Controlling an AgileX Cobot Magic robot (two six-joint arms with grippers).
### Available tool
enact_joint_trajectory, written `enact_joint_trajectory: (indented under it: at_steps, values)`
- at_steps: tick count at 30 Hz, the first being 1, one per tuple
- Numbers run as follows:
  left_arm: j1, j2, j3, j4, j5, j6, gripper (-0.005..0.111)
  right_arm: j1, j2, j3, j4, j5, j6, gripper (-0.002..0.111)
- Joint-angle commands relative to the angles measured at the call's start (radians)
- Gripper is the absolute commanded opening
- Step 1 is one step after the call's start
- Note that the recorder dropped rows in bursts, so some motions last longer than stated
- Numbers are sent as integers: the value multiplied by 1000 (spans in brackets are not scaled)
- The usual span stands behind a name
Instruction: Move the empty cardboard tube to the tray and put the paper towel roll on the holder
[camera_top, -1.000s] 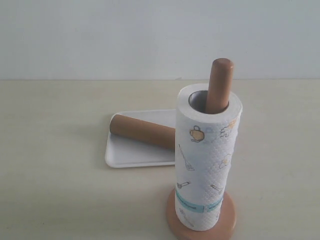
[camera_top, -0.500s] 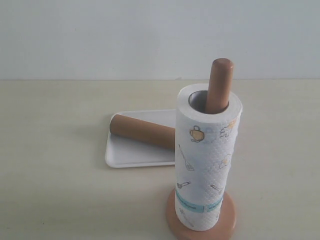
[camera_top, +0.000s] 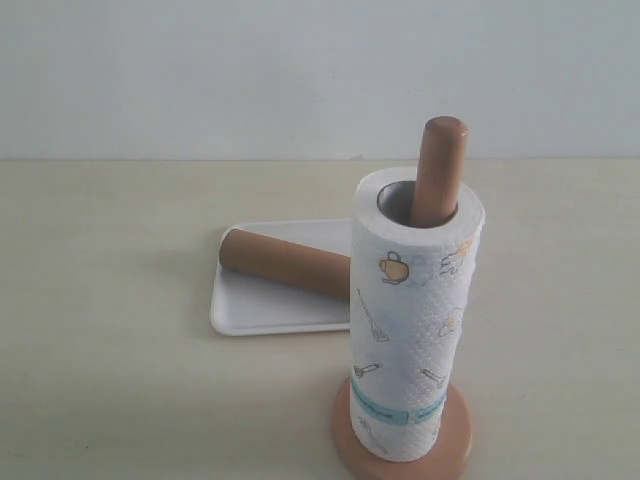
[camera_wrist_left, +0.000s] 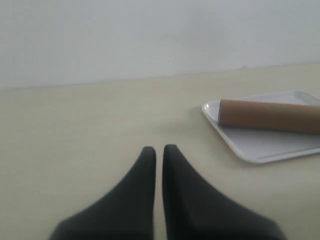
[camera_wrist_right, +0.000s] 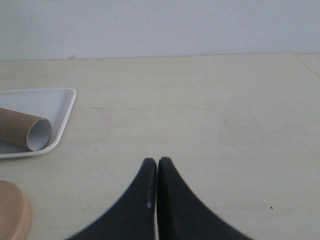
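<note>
Evidently both steps look done. Exterior view: the empty cardboard tube (camera_top: 285, 262) lies on the tray (camera_top: 250, 312), and the paper towel roll (camera_top: 415, 320) stands threaded on the holder (camera_top: 438, 170) just beside the tray. The roll hides one tube end, and the holder's base is cropped. Left wrist view: the left gripper (camera_wrist_left: 159, 152), jaws pressed together and empty, sits apart from the tray; the tube runs out of frame. Right wrist view: the right gripper (camera_wrist_right: 157, 164) is likewise closed on nothing; the roll is unseen.
</note>
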Motion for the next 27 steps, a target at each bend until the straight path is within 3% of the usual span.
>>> enact_joint_trajectory:
  at_steps: [1,5,27]
  values:
    - [31,-4,4,-16,34,5,5,-3,-5,-1,2,-8,-1,0]
    - [32,-4,4,-16,34,-59,5,-3,-5,-1,2,-8,-1,0]
    - [32,-4,4,-16,34,-52,5,-3,-5,-1,2,-8,-1,0]
